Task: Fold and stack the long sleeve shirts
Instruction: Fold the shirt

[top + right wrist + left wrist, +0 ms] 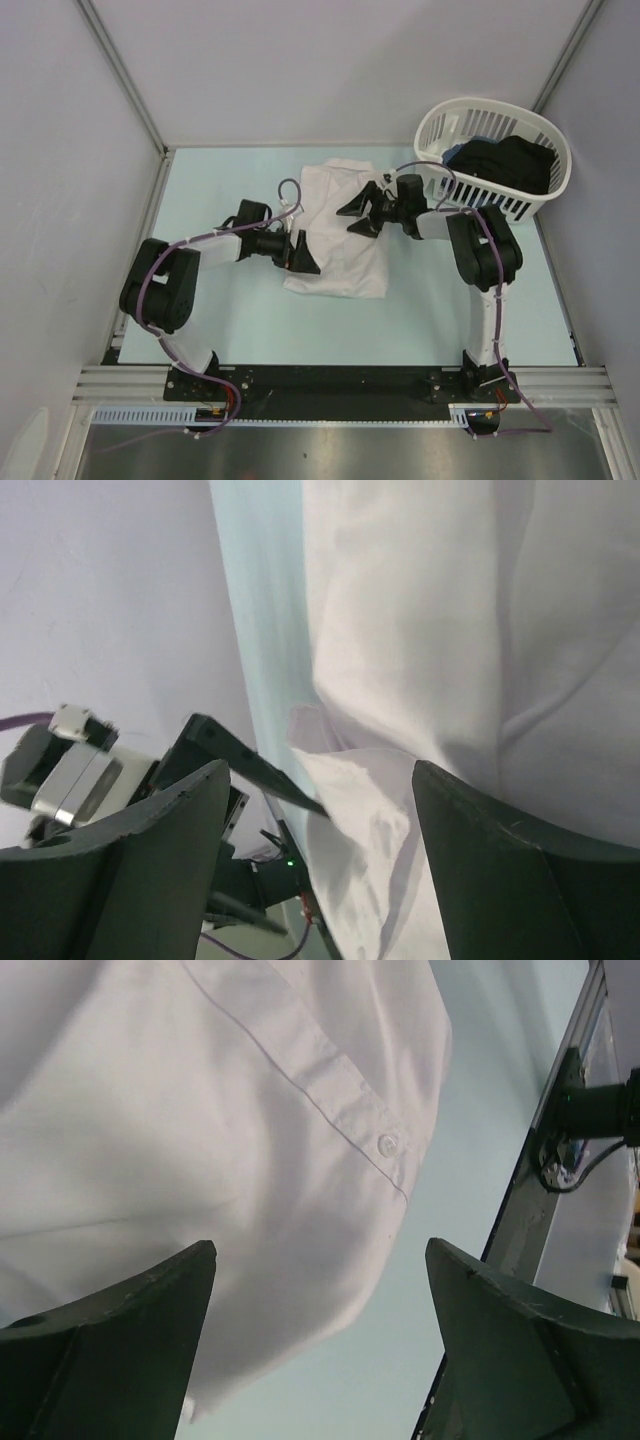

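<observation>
Top external view: sleeves hidden within the bundled white shirt [345,258], left claw [307,255] and right claw [356,218] both released, empty.

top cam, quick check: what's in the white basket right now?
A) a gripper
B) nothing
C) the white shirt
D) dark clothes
D: the basket at the far right holds a heap of dark clothes, while the white shirt lies outside it on the table.
</observation>
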You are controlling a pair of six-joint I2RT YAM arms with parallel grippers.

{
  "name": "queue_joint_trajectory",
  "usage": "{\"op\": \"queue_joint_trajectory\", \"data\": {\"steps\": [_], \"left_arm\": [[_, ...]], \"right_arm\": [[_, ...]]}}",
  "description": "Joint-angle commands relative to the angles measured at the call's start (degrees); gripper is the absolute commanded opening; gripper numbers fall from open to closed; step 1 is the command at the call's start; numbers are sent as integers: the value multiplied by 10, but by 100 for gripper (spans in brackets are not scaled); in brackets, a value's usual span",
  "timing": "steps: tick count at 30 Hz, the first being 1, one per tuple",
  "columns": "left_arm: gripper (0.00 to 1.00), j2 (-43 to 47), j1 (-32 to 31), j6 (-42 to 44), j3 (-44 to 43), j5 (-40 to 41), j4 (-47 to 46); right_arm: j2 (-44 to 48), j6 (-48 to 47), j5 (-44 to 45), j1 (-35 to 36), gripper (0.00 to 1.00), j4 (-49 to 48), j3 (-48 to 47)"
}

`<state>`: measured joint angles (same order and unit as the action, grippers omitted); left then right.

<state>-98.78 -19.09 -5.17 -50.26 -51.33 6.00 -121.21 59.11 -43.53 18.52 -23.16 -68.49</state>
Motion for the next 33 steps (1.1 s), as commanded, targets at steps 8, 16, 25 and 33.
{"op": "queue_joint_trajectory", "data": {"steps": [8, 16, 25, 33], "left_arm": [[72, -16, 70, 110, -173, 49, 110], [69, -103, 65, 177, -247, 110, 196], [47, -122, 53, 225, -258, 110, 237], [3, -133, 53, 216, -314, 104, 224]], "right_arm": [[120, -144, -81, -10, 70, 103, 14], [169, -274, -85, -9, 64, 200, -7], [230, -471, -60, 0, 62, 398, 2], [263, -559, -25, 20, 61, 444, 37]]}}
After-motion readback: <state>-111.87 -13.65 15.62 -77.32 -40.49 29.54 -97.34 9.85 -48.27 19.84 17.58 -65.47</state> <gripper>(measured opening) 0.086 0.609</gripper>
